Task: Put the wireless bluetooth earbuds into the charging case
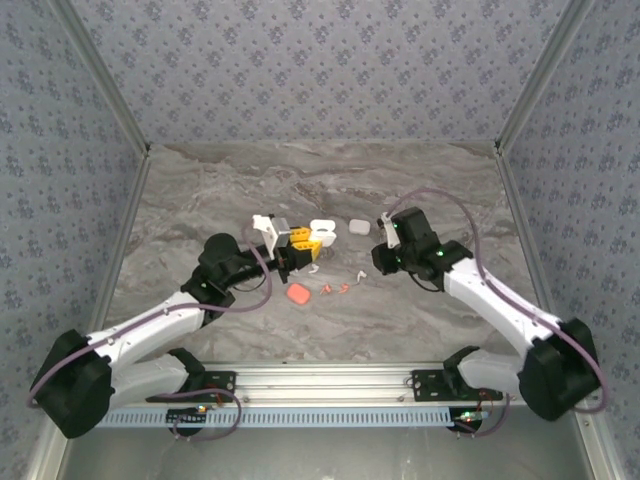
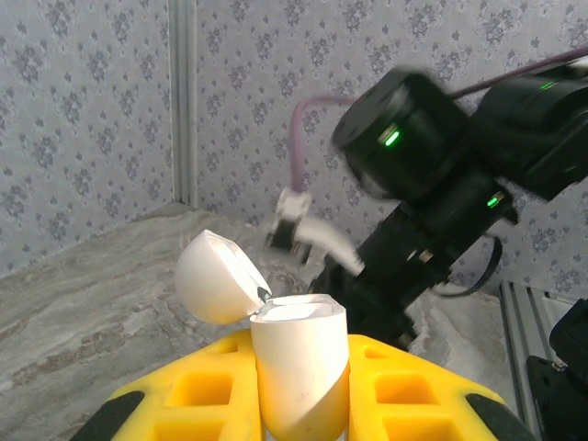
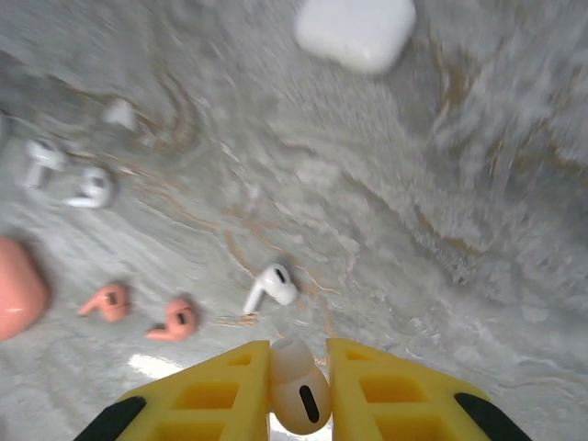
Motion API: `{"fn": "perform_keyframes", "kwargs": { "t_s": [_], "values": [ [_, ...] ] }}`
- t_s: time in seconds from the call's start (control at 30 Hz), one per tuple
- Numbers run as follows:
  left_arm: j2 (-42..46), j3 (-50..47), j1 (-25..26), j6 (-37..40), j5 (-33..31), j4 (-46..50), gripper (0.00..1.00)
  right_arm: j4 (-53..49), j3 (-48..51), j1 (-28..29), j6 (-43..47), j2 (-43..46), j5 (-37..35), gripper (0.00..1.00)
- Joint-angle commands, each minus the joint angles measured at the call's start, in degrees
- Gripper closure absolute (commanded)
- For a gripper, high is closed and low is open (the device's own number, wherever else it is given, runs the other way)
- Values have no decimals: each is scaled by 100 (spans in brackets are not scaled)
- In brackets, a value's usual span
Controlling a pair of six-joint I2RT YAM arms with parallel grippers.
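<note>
R pincer (image 3: pixel 297 356) clenched on white earbud (image 3: pixel 300 397); L pincer (image 2: pixel 303 409) grasping open charging case (image 2: pixel 296 335).
Case lies near, to R pincer's left, open end toward R arm; bud's axis unclear.

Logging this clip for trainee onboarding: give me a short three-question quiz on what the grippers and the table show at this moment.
1. True or false: the left gripper holds a white case with its lid open.
2. What does the right gripper pinch? A) a white earbud B) a coin C) nothing
3. How many pink earbuds lie on the table?
Key: 1 true; 2 A; 3 two.
</note>
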State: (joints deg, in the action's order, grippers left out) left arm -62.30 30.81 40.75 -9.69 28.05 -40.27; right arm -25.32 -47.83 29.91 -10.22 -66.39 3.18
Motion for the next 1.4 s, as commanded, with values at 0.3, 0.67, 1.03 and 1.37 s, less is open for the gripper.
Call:
{"fn": "perform_keyframes", "kwargs": {
  "t_s": [0.3, 0.67, 1.03, 1.37],
  "values": [
    [-595, 441, 336, -241, 362, -556, 100, -303, -1216, 458, 2755, 1252, 96, 78],
    [-827, 602, 469, -235, 440, -644, 100, -448, -1741, 957, 3557, 954, 148, 78],
    [-770, 602, 464, -130, 425, -521, 100, -522, -1683, 1104, 3611, 751, 292, 78],
    [-766, 602, 468, -112, 435, -488, 100, -677, -1712, 1153, 3667, 654, 413, 78]
  ]
}}
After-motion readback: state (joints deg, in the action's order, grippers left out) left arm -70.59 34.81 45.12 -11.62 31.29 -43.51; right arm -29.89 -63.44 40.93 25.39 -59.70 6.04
